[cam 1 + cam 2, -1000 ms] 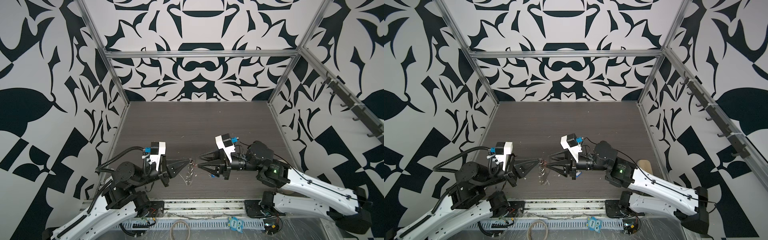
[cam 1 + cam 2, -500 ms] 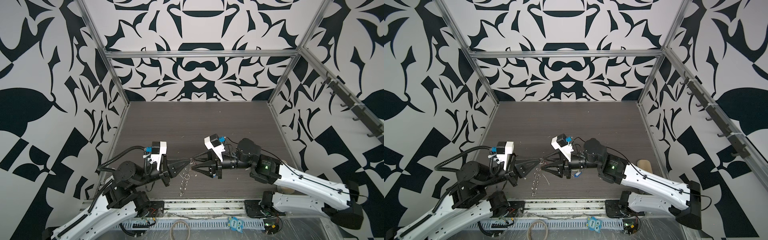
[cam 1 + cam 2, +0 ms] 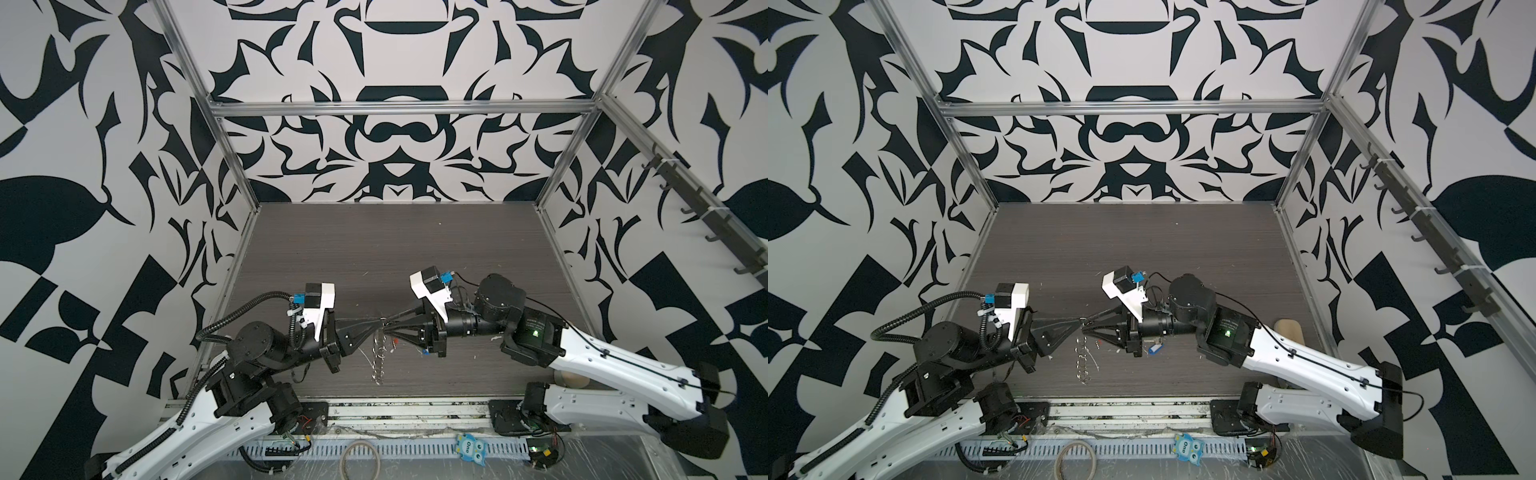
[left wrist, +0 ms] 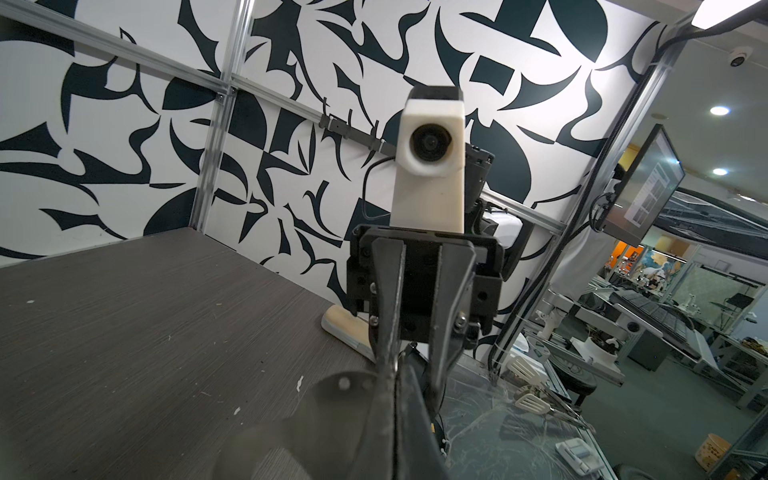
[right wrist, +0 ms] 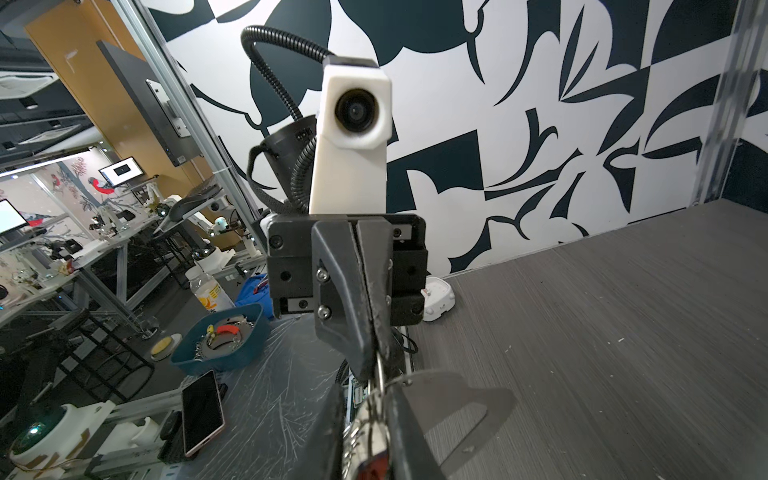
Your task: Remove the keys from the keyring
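Left gripper (image 3: pixel 379 331) clenched on keyring (image 5: pixel 453 399). Right gripper (image 3: pixel 390 331), tip-to-tip opposite, straddles red-tagged key (image 5: pixel 371 453); cannot tell if gripping. Split rings (image 3: pixel 377 361) hang below the 2 tips.

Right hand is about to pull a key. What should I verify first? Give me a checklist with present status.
1. Grip: left hand shut on the keyring: ok.
2. Grip: right hand closed on the red-tagged key: cannot tell; its fingers flank it.
3. Whether the red-tagged key is threaded on a split ring: cannot tell.
4. The blue-tagged key is off the keyring, lying on the table: ok.
5. Clearance between the hands: cannot tell; tips nearly meet in both top views.
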You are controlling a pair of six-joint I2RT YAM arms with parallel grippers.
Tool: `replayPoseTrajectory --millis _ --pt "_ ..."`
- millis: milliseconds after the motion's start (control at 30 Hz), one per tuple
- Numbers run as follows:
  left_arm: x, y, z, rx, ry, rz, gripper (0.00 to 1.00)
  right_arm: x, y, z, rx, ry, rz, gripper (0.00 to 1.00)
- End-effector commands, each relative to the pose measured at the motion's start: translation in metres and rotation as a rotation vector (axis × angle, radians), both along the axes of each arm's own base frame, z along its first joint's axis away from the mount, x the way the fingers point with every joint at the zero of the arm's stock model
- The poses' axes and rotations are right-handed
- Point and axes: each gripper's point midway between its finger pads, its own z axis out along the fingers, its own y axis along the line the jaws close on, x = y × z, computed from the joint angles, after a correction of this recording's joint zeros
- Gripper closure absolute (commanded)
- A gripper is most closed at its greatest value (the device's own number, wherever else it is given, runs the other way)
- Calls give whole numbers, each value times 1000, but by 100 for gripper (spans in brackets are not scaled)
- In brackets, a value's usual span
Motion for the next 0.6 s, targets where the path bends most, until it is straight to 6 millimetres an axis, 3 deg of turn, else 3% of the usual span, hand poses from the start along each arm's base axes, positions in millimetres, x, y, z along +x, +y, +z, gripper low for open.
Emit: replayPoseTrajectory --millis 0,133,233,400,567 --pt "-5 9 23 -72 -42 4 100 -5 -3 30 79 -39 15 86" --pt "-6 8 23 -69 -32 -6 100 -4 -3 29 73 -29 8 100" --pt "-6 8 21 -47 -11 -9 100 -4 -6 29 52 -22 4 100" --pt "-7 13 10 46 34 10 70 -9 -14 17 -59 -4 23 100" --pt "-8 7 -8 213 106 -11 67 -2 -21 1 -163 34 29 100"
